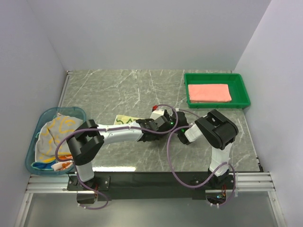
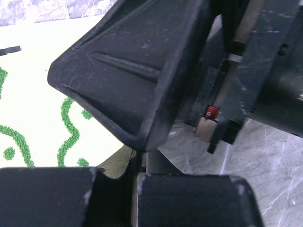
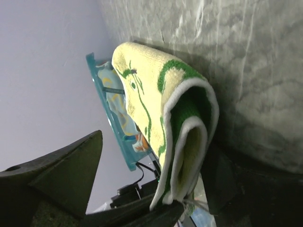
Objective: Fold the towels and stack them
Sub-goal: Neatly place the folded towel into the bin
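A pale yellow towel with green shapes (image 1: 127, 120) lies at the table's middle, mostly hidden under my arms. In the right wrist view this towel (image 3: 156, 90) is doubled over, green inside, with a white edge. My left gripper (image 2: 135, 182) is shut on its lower end, next to the pale cloth (image 2: 38, 94). My right gripper (image 3: 161, 146) is open, its fingers wide apart on either side of the fold, one finger (image 2: 137, 71) looming in the left wrist view. The two grippers meet around the towel, left gripper (image 1: 151, 126) and right gripper (image 1: 166, 124). A folded salmon-pink towel (image 1: 209, 92) lies in the green tray.
The green tray (image 1: 242, 92) stands at the back right. A blue basket (image 1: 32, 142) at the left edge holds several crumpled towels (image 1: 54, 137); its rim (image 3: 106, 109) shows behind the fold. Grey walls close in the marble table (image 1: 118, 90) on three sides.
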